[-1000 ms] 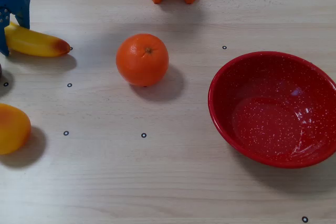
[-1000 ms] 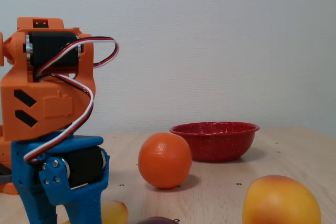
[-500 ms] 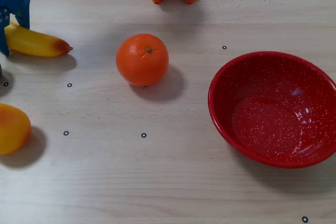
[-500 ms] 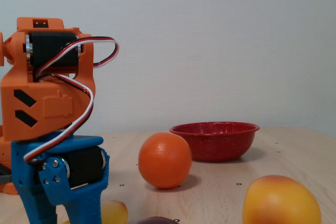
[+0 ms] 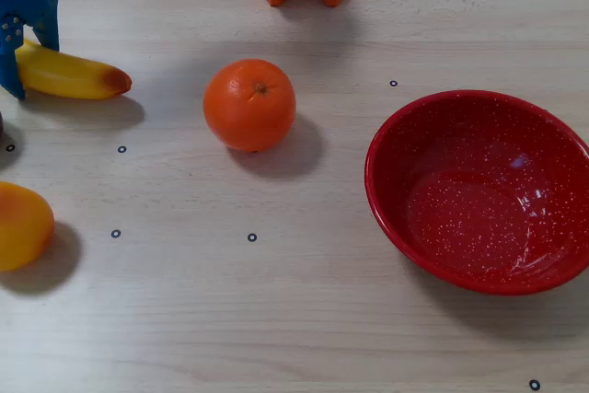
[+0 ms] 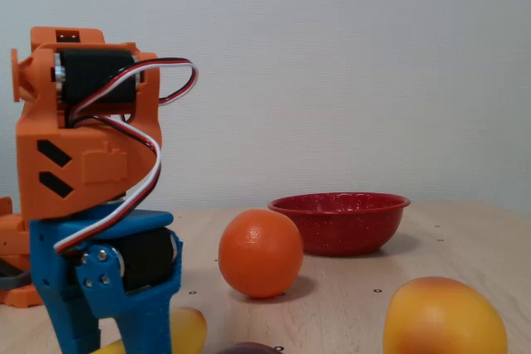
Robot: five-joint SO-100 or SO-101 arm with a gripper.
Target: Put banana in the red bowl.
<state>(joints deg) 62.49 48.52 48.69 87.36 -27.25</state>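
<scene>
So the banana [image 5: 72, 78] has shifted a bit since half a second ago: in the overhead view its reddish tip sits slightly further right and it looks a touch raised, with its shadow now separated below it. The arm has moved too. In the fixed view the orange wrist block and the blue gripper [image 6: 116, 321] sit further right and a little higher than before, and more yellow peeks out beside the blue finger. Looks like the lift has started, so the grab is probably done and the carry is next.

The gripper [image 5: 20, 43] straddles the stem end of the banana at the left edge of the overhead view, blue fingers on either side and closed on it, as far as that edge-of-frame view shows.

From the gripper, the orange [image 5: 249, 104] sits off to the right, roughly between it and the red bowl [image 5: 396, 149], which is well apart on the far right and empty. The yellow-orange fruit [image 5: 20, 225] lies below the gripper.
</scene>
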